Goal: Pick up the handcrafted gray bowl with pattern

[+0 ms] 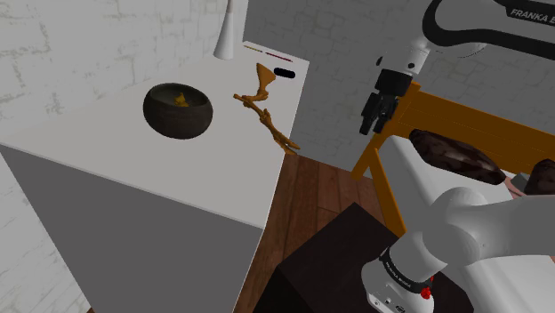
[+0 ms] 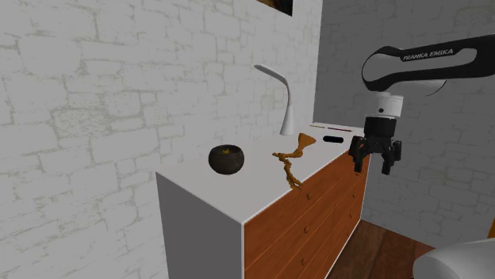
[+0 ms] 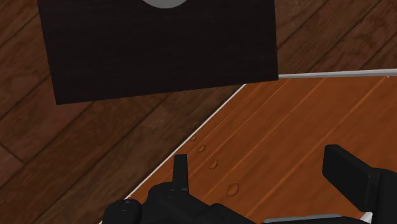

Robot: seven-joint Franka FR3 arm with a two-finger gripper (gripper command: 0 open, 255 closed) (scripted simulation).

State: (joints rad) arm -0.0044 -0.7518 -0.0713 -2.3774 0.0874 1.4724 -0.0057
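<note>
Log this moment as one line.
phase: pre-grasp | tool: open, empty, off the dresser, facing its drawer front | dark bowl: on dresser top, untouched

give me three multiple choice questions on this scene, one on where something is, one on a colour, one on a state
1. In the shoulder view, where does the bowl stand?
A. on the wooden floor
B. on the white dresser top, left of the brown twig-like piece
C. inside an open drawer

2. What colour is the bowl's outside?
A. dark grey-brown
B. bright red
C. plain white

3. How is the gripper?
A. shut on the bowl
B. shut on nothing, its fingers meeting
C. open and empty, off the end of the dresser

Answers:
1 B, the bowl rests on the top with the twig-like piece to its right.
2 A, its wall is dark all round.
3 C, in the wrist view the fingers stand apart with nothing between them, and the bowl sits far off on the top.
</note>
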